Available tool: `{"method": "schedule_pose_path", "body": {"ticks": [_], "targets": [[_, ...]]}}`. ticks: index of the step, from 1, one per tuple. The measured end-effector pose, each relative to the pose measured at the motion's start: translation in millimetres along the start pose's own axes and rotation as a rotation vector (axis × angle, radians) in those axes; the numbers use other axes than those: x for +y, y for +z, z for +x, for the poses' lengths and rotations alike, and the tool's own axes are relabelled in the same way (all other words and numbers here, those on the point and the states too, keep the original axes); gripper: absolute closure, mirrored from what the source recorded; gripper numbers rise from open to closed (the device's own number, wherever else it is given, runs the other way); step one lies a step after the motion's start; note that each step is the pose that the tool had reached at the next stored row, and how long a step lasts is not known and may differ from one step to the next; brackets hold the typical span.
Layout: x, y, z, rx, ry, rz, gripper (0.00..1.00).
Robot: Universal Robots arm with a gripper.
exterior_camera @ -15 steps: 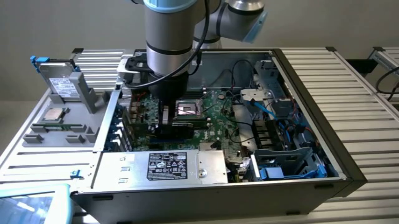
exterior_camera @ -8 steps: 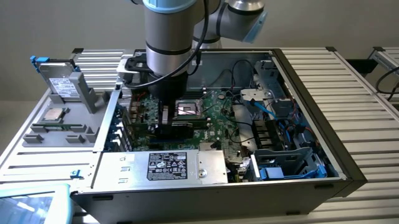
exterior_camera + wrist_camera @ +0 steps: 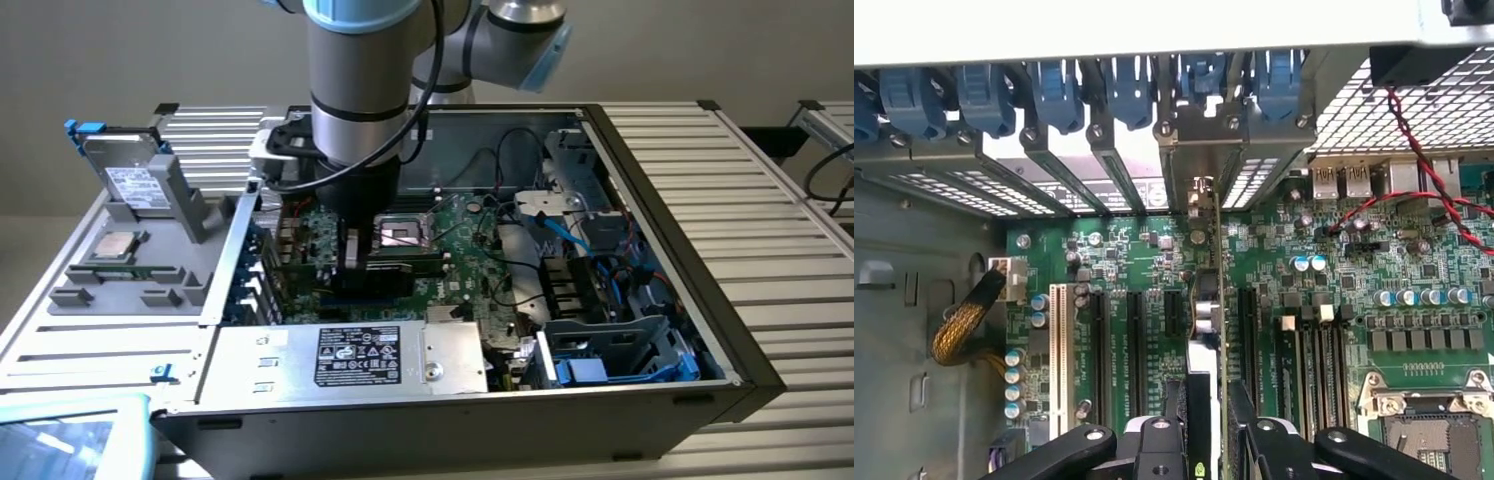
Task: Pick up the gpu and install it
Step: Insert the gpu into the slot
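Observation:
The gpu [image 3: 1205,300] stands edge-on over the large green motherboard [image 3: 1414,260], in line with a black expansion slot. Its thin silver bracket [image 3: 1199,150] reaches up to the case's rear slot openings. My gripper [image 3: 1209,445] is shut on the card's near end, with a black finger [image 3: 1154,450] on either side. In the exterior view the gripper [image 3: 358,255] is low inside the open computer case [image 3: 667,300], and the dark gpu [image 3: 387,268] sits between its fingers, beside the CPU socket [image 3: 400,232].
Blue slot latches [image 3: 1054,90] line the case's rear wall. Red cables [image 3: 1424,150] cross near the ports. A power supply [image 3: 360,355] lies at the case's front. A silver white-labelled drive [image 3: 134,185] and a grey parts tray [image 3: 114,270] stand at the exterior view's left.

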State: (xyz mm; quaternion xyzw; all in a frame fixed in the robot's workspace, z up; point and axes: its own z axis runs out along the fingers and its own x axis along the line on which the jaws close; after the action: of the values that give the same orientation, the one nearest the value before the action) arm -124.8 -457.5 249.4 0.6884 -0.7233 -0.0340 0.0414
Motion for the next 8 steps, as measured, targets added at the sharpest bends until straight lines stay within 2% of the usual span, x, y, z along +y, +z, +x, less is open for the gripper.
{"method": "schedule_pose_path", "body": {"ticks": [8], "targets": [[-0.1,-1.1,-0.2,-0.0009,0.0,0.0007,0.73]]}}
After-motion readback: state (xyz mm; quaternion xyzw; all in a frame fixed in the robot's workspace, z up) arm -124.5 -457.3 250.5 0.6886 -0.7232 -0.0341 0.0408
